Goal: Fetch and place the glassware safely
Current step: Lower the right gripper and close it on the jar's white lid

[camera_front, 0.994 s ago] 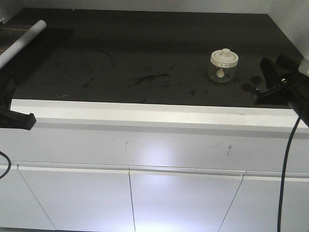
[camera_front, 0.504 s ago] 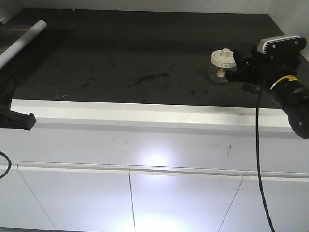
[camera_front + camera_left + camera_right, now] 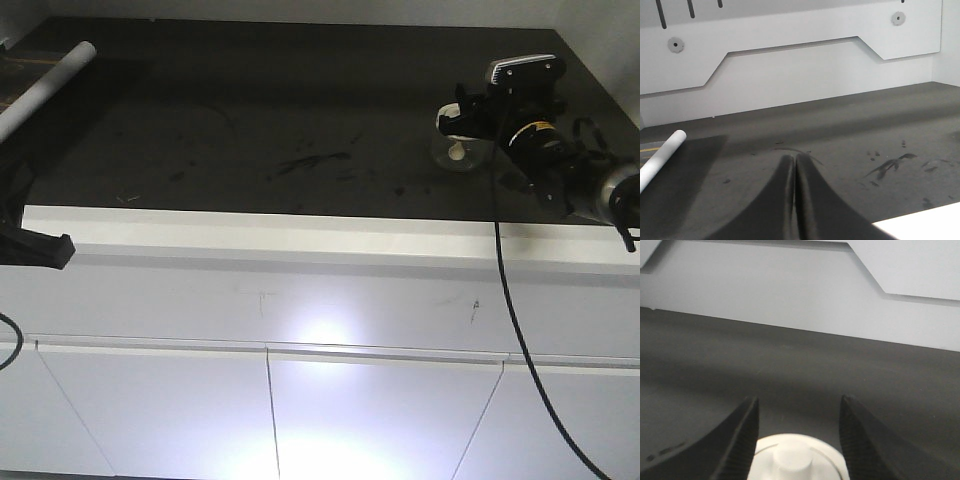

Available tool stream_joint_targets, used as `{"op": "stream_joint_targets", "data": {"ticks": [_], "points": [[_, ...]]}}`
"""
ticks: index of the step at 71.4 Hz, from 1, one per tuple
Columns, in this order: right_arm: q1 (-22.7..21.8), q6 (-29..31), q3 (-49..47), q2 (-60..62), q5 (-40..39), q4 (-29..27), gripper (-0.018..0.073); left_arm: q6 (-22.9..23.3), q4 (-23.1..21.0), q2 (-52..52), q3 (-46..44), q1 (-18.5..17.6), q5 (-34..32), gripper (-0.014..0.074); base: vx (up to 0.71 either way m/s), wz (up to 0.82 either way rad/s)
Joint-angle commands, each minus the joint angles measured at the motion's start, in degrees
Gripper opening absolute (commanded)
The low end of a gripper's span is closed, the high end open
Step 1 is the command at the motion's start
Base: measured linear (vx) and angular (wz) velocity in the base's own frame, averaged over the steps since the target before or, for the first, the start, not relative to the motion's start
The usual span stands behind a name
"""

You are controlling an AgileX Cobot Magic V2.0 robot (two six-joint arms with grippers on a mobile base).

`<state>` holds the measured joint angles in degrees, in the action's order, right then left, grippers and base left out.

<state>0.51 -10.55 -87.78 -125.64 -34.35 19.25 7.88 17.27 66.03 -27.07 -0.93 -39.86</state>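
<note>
The glass jar (image 3: 457, 152) with its cream-white knobbed lid stands on the dark countertop at the right. My right gripper (image 3: 458, 110) is open, with one finger on each side of the lid. In the right wrist view the lid (image 3: 800, 457) sits low between the two dark fingers (image 3: 742, 435), and the gripper (image 3: 799, 402) is not closed on it. My left gripper (image 3: 794, 160) is shut and empty, high over the countertop at the left. Part of the left arm (image 3: 30, 240) shows at the front view's left edge.
A white rolled paper tube (image 3: 45, 88) lies at the far left of the countertop (image 3: 250, 120) and also shows in the left wrist view (image 3: 660, 157). The counter has a white front edge (image 3: 300, 235) with white cabinet doors below. A white wall panel (image 3: 790, 75) stands behind.
My right arm has moved left and forward from the counter's right edge to the jar, and its open jaws now straddle the lid. The left arm and jar have not moved.
</note>
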Motion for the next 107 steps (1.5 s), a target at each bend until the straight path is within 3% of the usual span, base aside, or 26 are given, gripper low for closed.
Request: {"op": "stream_joint_targets", "data": {"ticks": [1, 34, 43, 55, 80, 89, 107], "points": [[-0.2, -0.7, -4.8, 1.6, -2.4, -0.6, 0.0361, 0.4, -0.9, -1.3, -1.5, 0.0, -4.0, -0.0007, 0.00, 0.00], [-0.2, -0.9, -5.9, -2.3, -2.3, -0.6, 0.0337, 0.4, -0.9, -1.3, -1.5, 0.0, -4.0, -0.0007, 0.00, 0.00], [-0.2, -0.9, -5.9, -2.3, -2.5, -0.6, 0.0231, 0.4, -0.9, -1.3, -1.5, 0.0, -4.0, -0.0007, 0.00, 0.00], [-0.1, -0.9, -5.9, -2.1, -2.3, -0.6, -0.0016, 0.4, -0.9, -1.3, -1.5, 0.0, -4.0, -0.0007, 0.00, 0.00], [-0.1, -1.3, -5.5, 1.7, -0.5, -0.6, -0.0008, 0.4, -0.9, -1.3, -1.5, 0.0, -4.0, -0.0007, 0.00, 0.00], [-0.1, -5.6, -5.2, 4.7, 1.6, 0.6, -0.0008, 0.4, -0.9, -1.3, -1.5, 0.0, -4.0, -0.0007, 0.00, 0.00], [-0.1, -7.1, 8.7, 16.4, 0.6, 6.7, -0.0003, 0.4, -0.9, -1.3, -1.5, 0.0, -4.0, -0.0007, 0.00, 0.00]]}}
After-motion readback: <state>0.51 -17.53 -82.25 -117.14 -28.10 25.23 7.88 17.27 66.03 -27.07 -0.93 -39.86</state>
